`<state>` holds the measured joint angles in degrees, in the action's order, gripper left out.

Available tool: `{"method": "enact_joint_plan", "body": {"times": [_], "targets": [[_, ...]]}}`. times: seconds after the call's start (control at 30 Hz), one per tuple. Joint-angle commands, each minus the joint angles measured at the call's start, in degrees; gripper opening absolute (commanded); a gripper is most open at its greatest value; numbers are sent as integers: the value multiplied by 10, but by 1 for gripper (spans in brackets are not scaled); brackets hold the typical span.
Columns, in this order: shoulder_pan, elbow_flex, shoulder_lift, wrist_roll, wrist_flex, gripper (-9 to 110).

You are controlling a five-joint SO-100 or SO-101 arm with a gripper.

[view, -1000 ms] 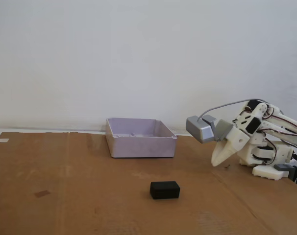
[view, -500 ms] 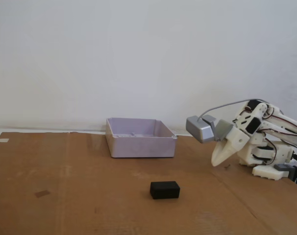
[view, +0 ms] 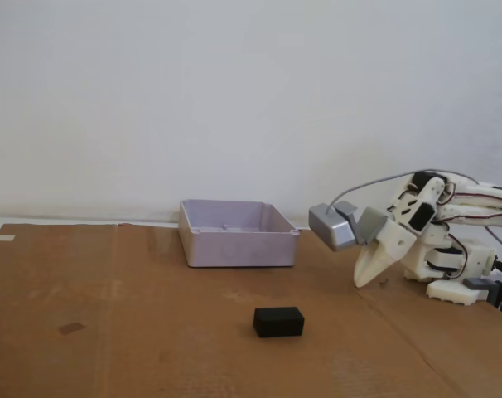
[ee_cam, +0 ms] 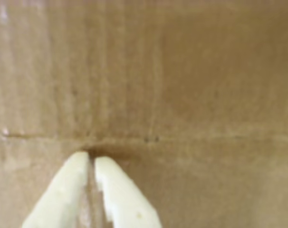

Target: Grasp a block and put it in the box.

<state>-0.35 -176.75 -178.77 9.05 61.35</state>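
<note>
Wrist view: only brown corrugated cardboard [ee_cam: 191, 80] across nearly the whole frame, blurred, with a horizontal crease running level with the fingertips and two tiny dark specks just right of them. Cream gripper [ee_cam: 91, 159] rising from the bottom edge, fingers [ee_cam: 63, 190] pressed nearly together with a thin slit between, pinching nothing, bases cut off by the frame. Neither block nor box visible here. Fixed view: black block [view: 278, 321] lying flat on the cardboard sheet [view: 110, 332], in front of the box and slightly to its right, well apart from it and untouched. Pale lavender-grey box [view: 238, 233] upright near the sheet's far edge, against the white wall [view: 234, 91]; interior floor mostly hidden behind the front wall. White arm [view: 450, 240] folded low to the right of the box, partly cut off at the right frame edge. Grey camera housing [view: 334, 226] mounted above the gripper [view: 360, 280], its tip pointing down-left just above the cardboard, to the right of the box and beyond the block; seen side-on, so the slit between fingers not discernible here.
</note>
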Motion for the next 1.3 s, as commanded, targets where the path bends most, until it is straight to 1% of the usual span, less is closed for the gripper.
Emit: {"method": "enact_joint_plan", "body": {"times": [0.0,0.2,0.37,0.63,1.07,1.27], "targets": [[-5,93,42,-3,-41,0],[-5,162,106,-3,-58,0],[-5,193,151,-3,-105,0],[-24,192,167,-2,-176,0],[-76,186,171,0,-218,0],[-86,200,232,2,-284,0]]}}
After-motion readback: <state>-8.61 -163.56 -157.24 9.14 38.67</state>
